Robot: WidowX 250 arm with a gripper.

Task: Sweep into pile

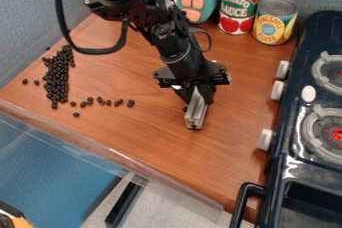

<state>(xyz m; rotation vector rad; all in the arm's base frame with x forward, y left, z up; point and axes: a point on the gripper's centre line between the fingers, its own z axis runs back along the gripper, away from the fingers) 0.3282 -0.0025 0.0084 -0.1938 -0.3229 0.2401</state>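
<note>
Fingers (206, 93) on tool (196, 112), labelled cans (239, 5) behind

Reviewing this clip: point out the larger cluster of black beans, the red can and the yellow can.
larger cluster (57, 79): camera view, beans near its middle
red can (239, 6): camera view, its side
yellow can (274, 26): camera view, its side

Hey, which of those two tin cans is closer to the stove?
The can with the yellow and blue label. It stands near the stove's edge, while the can with the red and white label stands farther from the stove.
</note>
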